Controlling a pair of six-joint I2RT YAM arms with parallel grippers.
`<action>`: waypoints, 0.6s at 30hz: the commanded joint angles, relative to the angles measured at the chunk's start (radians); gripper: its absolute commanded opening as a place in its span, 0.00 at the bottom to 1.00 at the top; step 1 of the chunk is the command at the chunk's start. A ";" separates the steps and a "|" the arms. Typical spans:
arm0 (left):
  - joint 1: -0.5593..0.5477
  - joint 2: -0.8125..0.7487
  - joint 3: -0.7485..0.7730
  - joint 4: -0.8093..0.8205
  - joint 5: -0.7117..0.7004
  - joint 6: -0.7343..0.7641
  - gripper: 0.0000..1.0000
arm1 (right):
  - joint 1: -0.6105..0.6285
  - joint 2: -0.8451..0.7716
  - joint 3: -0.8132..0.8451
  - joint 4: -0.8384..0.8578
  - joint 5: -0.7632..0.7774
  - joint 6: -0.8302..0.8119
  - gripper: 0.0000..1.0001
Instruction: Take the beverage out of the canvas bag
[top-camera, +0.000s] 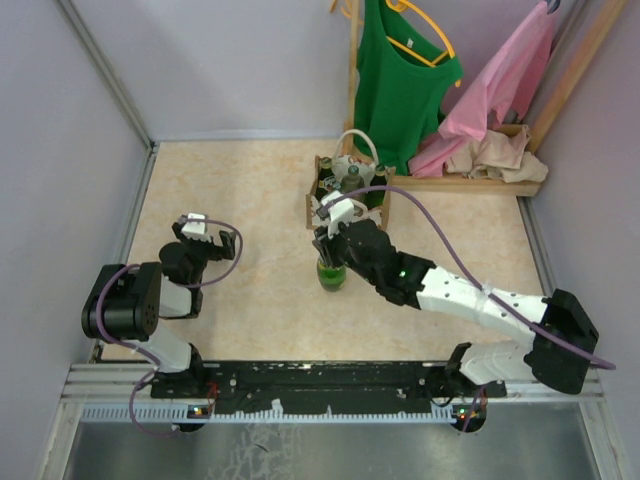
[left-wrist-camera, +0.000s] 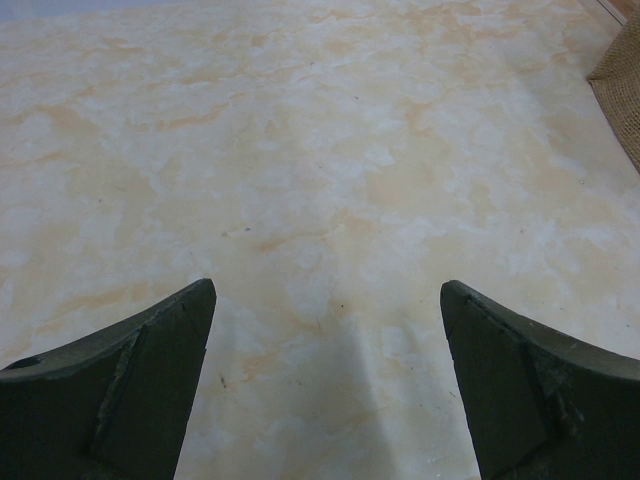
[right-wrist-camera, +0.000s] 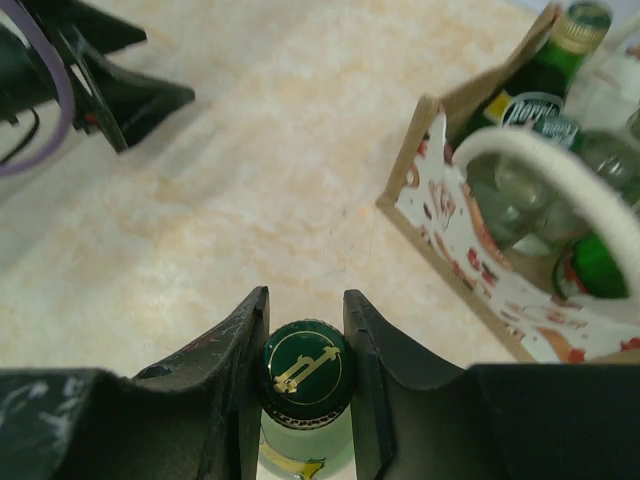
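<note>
Status: extraction phase, by my judgement at its closing step. The right gripper (right-wrist-camera: 305, 308) is clamped on the neck of one green bottle (right-wrist-camera: 303, 368), just below its dark green cap. In the overhead view this bottle (top-camera: 332, 274) stands upright on the near-left side of the canvas bag (top-camera: 316, 200), clear of it. I cannot confirm whether its base touches the table (top-camera: 250, 190).

The left gripper (left-wrist-camera: 327, 290) hovers with fingers spread wide over bare table at the left, holding nothing.

Next move, as I judge it:
1. Confirm that the base is seated flat.
2. Part the right fingers just enough to free the neck.
3. Withdraw straight up, so that the tall, narrow bottle is not tipped.

Count:
- Arms: two.
- Bag: one, at the far centre, with one white handle loop (right-wrist-camera: 545, 150) plainly visible.
- Bottles outside the bag: one.
- Bottles inside the bag: at least four visible from the right wrist view; exact number not determinable.
- Garments on the rack behind: one green top (top-camera: 400, 80), one pink (top-camera: 500, 85), one folded beige cloth.
</note>
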 joint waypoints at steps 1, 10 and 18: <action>-0.007 0.001 0.011 0.010 0.001 0.005 1.00 | 0.011 -0.044 -0.051 0.319 0.014 0.075 0.00; -0.006 0.001 0.010 0.010 0.000 0.004 1.00 | 0.011 -0.020 -0.173 0.502 0.050 0.061 0.00; -0.007 0.001 0.011 0.010 0.001 0.005 1.00 | 0.010 0.039 -0.199 0.633 0.071 0.023 0.00</action>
